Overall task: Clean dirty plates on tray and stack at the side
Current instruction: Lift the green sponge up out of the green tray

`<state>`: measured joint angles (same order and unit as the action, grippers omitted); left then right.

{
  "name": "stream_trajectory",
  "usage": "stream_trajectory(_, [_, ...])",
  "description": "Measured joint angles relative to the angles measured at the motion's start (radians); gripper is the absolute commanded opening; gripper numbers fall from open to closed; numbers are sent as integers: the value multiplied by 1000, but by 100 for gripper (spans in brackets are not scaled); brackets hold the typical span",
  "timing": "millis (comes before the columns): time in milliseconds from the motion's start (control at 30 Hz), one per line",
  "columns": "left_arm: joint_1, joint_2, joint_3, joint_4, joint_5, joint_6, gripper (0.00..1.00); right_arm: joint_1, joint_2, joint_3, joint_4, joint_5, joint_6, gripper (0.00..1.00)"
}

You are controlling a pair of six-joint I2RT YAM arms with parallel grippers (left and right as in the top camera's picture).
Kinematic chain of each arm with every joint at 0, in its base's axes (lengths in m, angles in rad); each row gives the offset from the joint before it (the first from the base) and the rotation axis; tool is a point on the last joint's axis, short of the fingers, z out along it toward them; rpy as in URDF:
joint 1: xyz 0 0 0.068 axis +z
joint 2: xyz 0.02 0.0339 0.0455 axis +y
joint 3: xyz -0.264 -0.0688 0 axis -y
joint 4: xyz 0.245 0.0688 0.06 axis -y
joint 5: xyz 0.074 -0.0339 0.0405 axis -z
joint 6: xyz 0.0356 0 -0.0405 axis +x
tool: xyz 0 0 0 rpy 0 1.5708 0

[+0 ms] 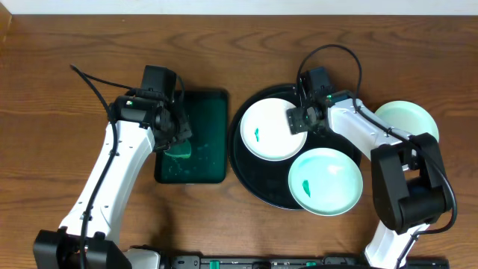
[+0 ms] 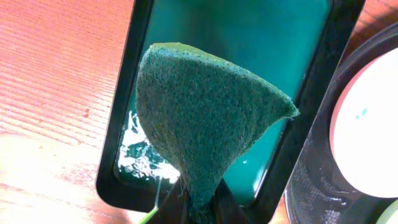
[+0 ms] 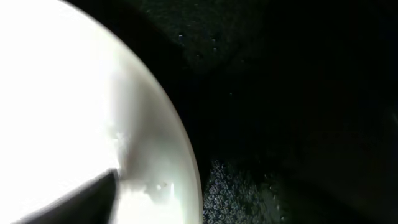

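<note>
Pad [image 2: 205, 118], one, green, clamped in left gripper [image 2: 194, 205] above green tray [image 2: 261, 43], left. Plates, three: white plate [image 1: 269, 131] and mint plate [image 1: 326, 181] on black tray [image 1: 246, 168], centre; second mint plate [image 1: 409, 118] on table [image 1: 75, 45], right. Right gripper [image 1: 300, 119] at white plate's rim, open and closing.

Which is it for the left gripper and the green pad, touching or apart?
Touching. The left wrist view shows the green pad pinched at its lower tip by the left gripper.

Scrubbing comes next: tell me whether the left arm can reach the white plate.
Probably yes. The left gripper holds the green pad over the green tray, next to the white plate; nothing stands between. The right gripper sits at that plate's far rim.
</note>
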<state>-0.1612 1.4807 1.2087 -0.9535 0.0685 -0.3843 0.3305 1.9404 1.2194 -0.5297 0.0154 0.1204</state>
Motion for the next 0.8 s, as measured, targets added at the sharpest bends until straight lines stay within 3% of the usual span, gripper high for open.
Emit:
stream_trajectory(67, [0, 0, 0, 0, 0, 0, 7, 0, 0, 0, 0, 0, -2, 21])
stream_trajectory(800, [0, 5, 0, 23, 0, 19, 7, 0, 0, 0, -4, 0, 5, 13])
